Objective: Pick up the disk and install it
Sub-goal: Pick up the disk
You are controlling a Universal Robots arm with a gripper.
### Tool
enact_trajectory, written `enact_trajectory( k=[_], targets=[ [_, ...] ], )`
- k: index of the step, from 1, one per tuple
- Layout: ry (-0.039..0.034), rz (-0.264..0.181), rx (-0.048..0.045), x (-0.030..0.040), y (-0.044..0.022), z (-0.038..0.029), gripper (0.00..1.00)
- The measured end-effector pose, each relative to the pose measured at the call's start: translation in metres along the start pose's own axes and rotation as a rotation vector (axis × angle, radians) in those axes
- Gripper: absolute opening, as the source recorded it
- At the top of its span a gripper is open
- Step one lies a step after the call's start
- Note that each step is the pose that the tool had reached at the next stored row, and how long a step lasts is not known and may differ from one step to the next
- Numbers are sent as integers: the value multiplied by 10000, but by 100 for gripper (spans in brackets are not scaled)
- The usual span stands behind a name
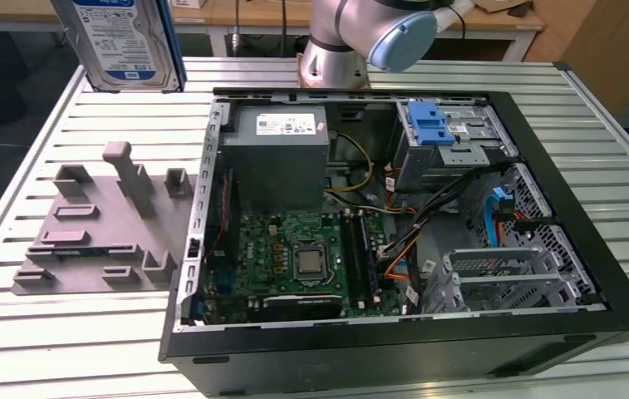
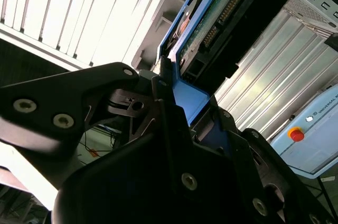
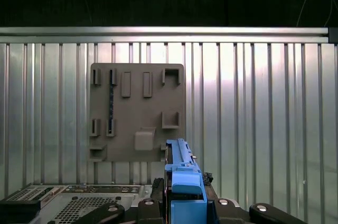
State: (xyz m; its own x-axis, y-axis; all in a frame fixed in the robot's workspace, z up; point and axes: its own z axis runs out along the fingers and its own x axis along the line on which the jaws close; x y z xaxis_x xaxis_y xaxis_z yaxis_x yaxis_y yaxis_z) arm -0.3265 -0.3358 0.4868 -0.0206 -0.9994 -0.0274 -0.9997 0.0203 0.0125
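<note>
The disk (image 1: 120, 46) wears a glossy paper label (image 1: 125, 25) and a smooth blue plastic bracket (image 3: 184, 182). The tabletop (image 1: 26, 332) is ribbed, bright bare metal. The holder plate (image 1: 92, 233) looks matt grey plastic. The computer case (image 1: 403, 353) is matt black painted metal.

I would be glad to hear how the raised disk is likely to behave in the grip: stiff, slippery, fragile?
The disk looks like a rigid metal slab, so it should hardly flex. The pincer clamps its smooth blue plastic bracket, which might slip slightly. Its bare circuit board faces out, so knocks are probably risky.
</note>
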Motion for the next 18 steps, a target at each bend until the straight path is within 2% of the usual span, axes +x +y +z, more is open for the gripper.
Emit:
enact_trajectory(
  k=[8, 10, 18],
  targets=[
    [0, 1, 0, 0, -17, 0, 37],
    [0, 0, 0, -1, -61, -1, 37],
    [0, 0, 1, -2, -88, -1, 37]
  ],
)
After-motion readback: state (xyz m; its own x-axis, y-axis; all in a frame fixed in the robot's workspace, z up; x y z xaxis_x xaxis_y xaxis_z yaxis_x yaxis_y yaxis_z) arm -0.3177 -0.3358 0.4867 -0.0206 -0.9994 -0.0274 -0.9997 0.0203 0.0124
